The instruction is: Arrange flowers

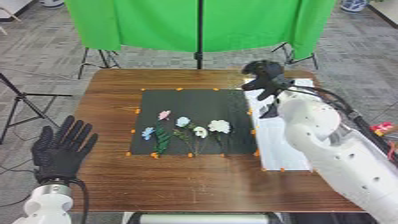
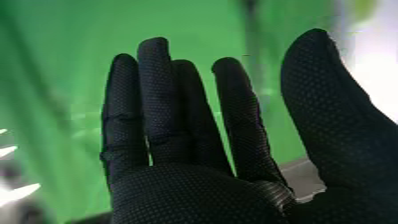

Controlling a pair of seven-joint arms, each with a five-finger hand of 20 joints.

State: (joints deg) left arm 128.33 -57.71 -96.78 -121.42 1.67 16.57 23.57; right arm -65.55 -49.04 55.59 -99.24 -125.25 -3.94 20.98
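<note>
My right hand [image 1: 264, 75] is at the far end of the white sheet [image 1: 277, 150], fingers straight, thumb apart; my arm hides part of the sheet. My open left hand [image 1: 59, 152] is by the table's [image 1: 178, 187] left edge. Pink, blue and white flowers [image 1: 218, 126] lie on the black mat [image 1: 195, 99], stems hard to trace.

Count five flowers in all: one pink flower [image 1: 164, 114], one blue flower [image 1: 147, 133] to the left, one pale blue flower [image 1: 182, 121], one small white flower [image 1: 201, 132] and one fuller white flower [image 1: 218, 126]. Count two robot hands, a left robot hand [image 1: 60, 152] and a right robot hand [image 1: 264, 74]. Add one worktop [image 1: 178, 185], one black mat [image 1: 200, 102], one white sheet [image 1: 282, 145] to the right, more than ten orange marks [image 1: 155, 155] and one green backdrop [image 1: 147, 25] at the far side.
</note>
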